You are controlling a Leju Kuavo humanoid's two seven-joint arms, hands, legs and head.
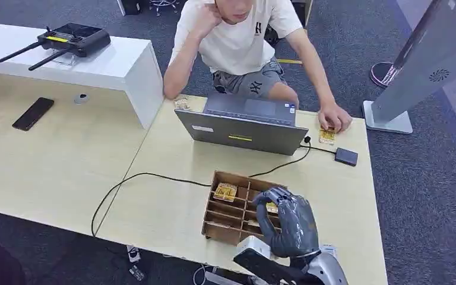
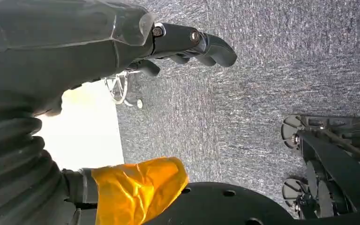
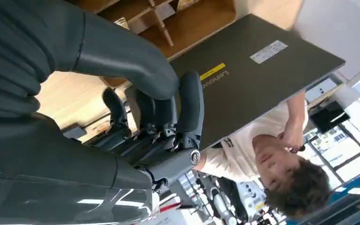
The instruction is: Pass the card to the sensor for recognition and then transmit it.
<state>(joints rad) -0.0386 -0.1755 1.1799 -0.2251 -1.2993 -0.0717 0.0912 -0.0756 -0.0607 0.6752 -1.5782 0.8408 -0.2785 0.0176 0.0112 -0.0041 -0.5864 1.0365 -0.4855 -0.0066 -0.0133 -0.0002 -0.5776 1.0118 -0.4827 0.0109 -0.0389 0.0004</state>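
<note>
Right hand [image 1: 288, 222]: lower centre-right of the head view, reaching down over the right side of the wooden box, fingers curled in the air above it; whether they have closed on a card I cannot tell, since the fingertips are hidden by the hand itself. Its posture suggests a pick is under way.
Left hand [image 2: 194, 44]: hangs beside the body over grey carpet in the left wrist view, fingers loosely curled with nothing in them; it appears idle for this step.
Wooden box [image 1: 228, 208]: on the bench near its front edge, split by dividers into slots, probably so cards stay sorted and upright enough to reach.
Card [image 1: 225, 192]: a yellow one lies in an upper-left slot of the box; a sliver of another yellow card [image 1: 272, 207] shows just beside the right hand's fingers, likely the one being taken.
Cable [image 1: 148, 178]: runs across the bench from left toward the laptop.
Sensor [image 1: 346, 157]: small dark pad at right of the frame, wired to the laptop, set within reach of the right arm for scanning.
Laptop [image 1: 243, 127]: open, lid back toward the robot.
Person [image 1: 237, 41]: seated beyond the bench, one hand resting on a further card [image 1: 326, 136] near the sensor.
</note>
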